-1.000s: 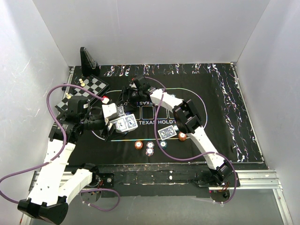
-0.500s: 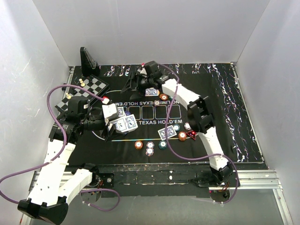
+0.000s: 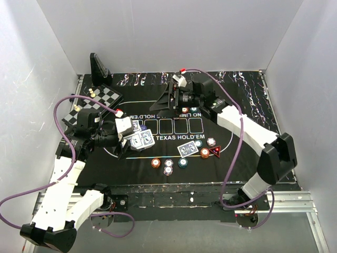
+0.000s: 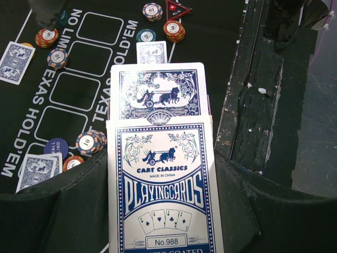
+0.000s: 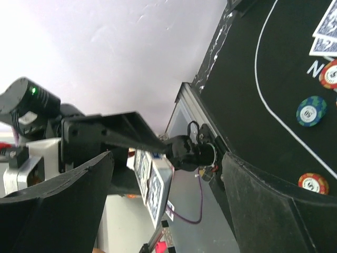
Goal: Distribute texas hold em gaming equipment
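The left arm bends in from the mat's left edge. Its left gripper (image 3: 132, 138) is clamped on a card box (image 4: 163, 195) held above the mat (image 3: 253, 132), with a thick deck of cards sticking out of the box's open end. The right arm stretches across to the mat's far edge, where the right gripper (image 3: 164, 100) hangs with its fingers spread and nothing between them. That gripper and its arm hide part of the far edge, and only an orange chip (image 3: 184, 109) and a teal one peek out there. Along the mat's near edge lie a loose card (image 3: 188, 149), several chips (image 3: 168, 169) and a red triangle (image 3: 215, 152). A chessboard (image 3: 100, 97) sits at the table's far left corner.
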`<state>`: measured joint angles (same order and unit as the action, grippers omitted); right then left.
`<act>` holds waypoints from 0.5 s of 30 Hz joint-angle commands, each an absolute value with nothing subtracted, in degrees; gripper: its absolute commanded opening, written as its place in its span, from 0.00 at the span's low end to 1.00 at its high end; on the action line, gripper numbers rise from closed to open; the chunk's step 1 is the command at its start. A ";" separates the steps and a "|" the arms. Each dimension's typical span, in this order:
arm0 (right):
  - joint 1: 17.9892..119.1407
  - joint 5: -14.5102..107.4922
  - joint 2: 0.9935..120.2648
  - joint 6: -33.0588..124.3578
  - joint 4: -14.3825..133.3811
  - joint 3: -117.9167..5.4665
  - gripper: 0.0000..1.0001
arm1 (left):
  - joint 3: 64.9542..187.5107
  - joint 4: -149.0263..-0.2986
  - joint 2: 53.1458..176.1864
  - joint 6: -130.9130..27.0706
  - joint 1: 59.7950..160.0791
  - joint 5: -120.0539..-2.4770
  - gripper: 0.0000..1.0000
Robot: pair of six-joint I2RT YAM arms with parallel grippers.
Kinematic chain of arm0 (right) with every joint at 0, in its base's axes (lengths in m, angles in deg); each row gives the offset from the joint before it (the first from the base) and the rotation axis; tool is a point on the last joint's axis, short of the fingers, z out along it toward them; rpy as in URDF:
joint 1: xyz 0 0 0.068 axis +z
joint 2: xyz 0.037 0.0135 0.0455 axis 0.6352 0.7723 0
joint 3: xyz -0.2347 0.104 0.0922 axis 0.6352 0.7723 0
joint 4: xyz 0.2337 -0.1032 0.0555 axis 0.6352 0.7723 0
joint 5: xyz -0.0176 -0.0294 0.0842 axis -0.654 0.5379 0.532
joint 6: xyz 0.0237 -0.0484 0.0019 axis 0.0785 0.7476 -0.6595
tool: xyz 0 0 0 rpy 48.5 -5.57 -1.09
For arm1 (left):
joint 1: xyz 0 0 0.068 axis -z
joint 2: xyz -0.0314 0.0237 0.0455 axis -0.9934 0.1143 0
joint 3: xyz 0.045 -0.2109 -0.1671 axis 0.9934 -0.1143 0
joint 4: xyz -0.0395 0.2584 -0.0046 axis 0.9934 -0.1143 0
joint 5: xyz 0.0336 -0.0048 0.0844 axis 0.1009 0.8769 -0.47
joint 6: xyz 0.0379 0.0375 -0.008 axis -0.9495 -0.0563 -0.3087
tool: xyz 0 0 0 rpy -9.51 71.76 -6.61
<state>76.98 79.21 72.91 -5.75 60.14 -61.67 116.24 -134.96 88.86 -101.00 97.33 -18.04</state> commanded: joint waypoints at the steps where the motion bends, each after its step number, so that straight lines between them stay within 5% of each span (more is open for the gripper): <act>1: 78.19 80.33 66.75 -7.48 53.19 -56.01 0.91 | 115.32 -133.46 88.30 -101.47 97.32 -16.53 0.13; 15: 85.49 78.05 63.66 -3.61 58.29 -53.45 0.92 | 115.76 -134.16 87.95 -101.47 97.24 -16.88 0.13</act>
<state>84.58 78.64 64.19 -4.44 59.22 -53.74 115.38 -134.74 88.95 -101.06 97.33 -18.02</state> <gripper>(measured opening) 0.917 0.654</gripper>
